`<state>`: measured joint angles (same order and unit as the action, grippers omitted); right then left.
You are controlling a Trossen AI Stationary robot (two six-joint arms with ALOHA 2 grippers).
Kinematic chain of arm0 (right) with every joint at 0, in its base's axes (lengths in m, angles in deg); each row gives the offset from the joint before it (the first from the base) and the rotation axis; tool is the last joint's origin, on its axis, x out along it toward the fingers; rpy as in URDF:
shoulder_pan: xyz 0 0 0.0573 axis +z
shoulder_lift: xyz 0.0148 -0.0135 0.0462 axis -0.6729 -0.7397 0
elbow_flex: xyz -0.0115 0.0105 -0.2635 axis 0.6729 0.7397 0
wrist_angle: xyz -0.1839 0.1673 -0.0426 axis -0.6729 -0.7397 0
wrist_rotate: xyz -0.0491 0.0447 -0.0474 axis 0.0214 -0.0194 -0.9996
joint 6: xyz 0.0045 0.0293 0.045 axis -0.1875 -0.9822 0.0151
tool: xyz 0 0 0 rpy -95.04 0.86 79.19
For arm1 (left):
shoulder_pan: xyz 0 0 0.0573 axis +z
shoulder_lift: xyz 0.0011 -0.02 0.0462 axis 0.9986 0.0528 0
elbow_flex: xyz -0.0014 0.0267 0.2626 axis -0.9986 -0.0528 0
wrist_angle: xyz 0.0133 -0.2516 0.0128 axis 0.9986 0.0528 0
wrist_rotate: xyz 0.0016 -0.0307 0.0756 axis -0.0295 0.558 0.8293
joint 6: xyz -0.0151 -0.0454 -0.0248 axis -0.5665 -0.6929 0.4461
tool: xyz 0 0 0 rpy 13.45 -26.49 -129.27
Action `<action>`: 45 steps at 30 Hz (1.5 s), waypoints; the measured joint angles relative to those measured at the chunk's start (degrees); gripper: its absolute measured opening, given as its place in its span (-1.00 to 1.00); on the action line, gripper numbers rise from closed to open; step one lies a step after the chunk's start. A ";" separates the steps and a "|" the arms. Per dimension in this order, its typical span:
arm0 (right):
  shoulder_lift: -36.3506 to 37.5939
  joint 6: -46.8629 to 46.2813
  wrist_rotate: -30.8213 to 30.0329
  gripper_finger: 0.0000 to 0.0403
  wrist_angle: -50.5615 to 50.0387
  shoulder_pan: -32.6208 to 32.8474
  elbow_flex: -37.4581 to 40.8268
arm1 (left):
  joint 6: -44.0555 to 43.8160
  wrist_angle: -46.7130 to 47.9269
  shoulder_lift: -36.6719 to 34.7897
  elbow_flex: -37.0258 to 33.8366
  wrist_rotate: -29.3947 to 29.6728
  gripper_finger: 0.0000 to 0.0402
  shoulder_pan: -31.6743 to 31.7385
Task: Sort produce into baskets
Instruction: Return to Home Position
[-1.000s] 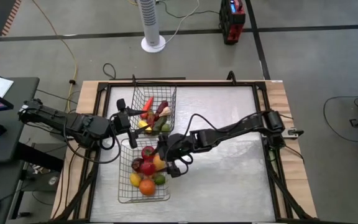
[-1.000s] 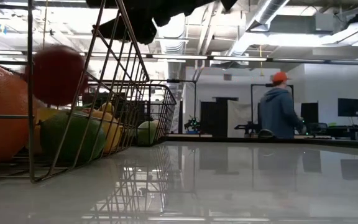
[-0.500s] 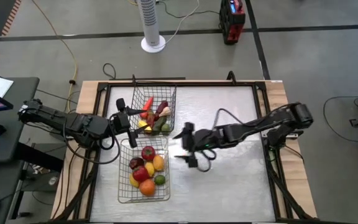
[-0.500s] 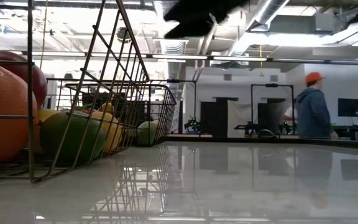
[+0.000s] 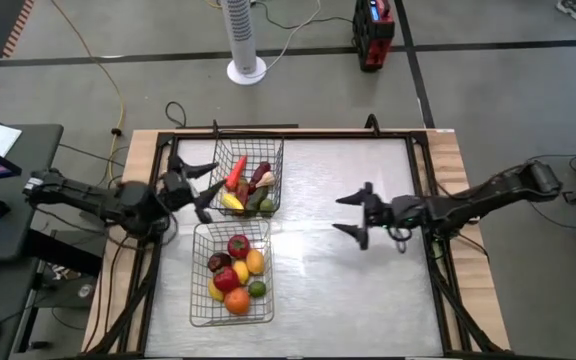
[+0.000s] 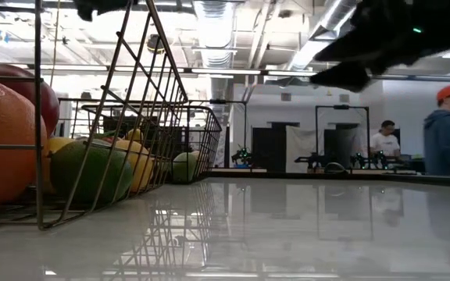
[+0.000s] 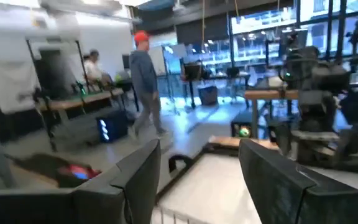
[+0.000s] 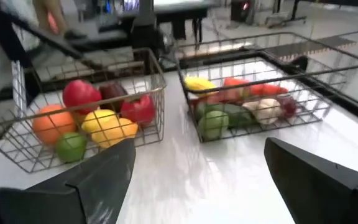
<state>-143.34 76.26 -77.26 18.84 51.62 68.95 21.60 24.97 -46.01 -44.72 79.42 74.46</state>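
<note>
A silver wire basket and, beyond it, a black one stand at the table's left. The near basket holds red apples, an orange, lemons and a lime; it also shows in the right wrist view. The far basket holds a carrot, corn, cucumber and dark red pepper; it also shows in the right wrist view. My right gripper is open and empty over the table's middle right, well clear of both baskets. My left gripper is open and empty at the far basket's left side, above the table.
The glossy white table top lies bare right of the baskets. People move in the room beyond the table. A white tower fan stands on the floor behind the table.
My right gripper has let a red apple drop into the near basket, then drawn back toward the table's right edge and a little toward the far edge, open and empty. My left gripper has drawn back a little toward the left edge.
</note>
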 joint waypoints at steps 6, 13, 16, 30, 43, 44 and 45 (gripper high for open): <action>13.31 -1.80 -5.23 0.90 2.40 0.50 9.63 | -6.93 6.16 -11.15 -7.44 1.22 -0.01 -2.63; 28.26 0.42 -7.55 0.90 -0.36 0.41 15.34 | -6.63 6.63 -23.06 -12.36 3.50 -0.01 -3.56; 34.84 0.26 -7.63 0.90 -8.18 0.26 15.47 | -5.38 7.39 -27.24 -13.14 3.51 -0.01 -3.56; 56.60 -0.06 -8.49 0.90 -24.21 0.28 16.72 | -3.07 7.73 -37.79 -20.42 4.62 -0.01 -3.54; 56.03 5.62 -6.11 0.90 -14.97 0.11 19.95 | -8.41 18.89 -37.92 -20.51 -5.45 -0.01 -3.54; 56.07 5.62 -6.63 0.90 -14.80 -0.18 19.95 | -8.55 19.62 -37.91 -20.51 -4.94 -0.01 -3.54; 56.07 5.64 -6.92 0.90 -14.96 -0.45 19.95 | -8.70 20.07 -37.90 -20.53 -4.23 -0.01 -3.54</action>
<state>-87.26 81.90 -84.18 3.88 51.17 88.90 12.90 45.04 -83.91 -65.25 75.19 70.92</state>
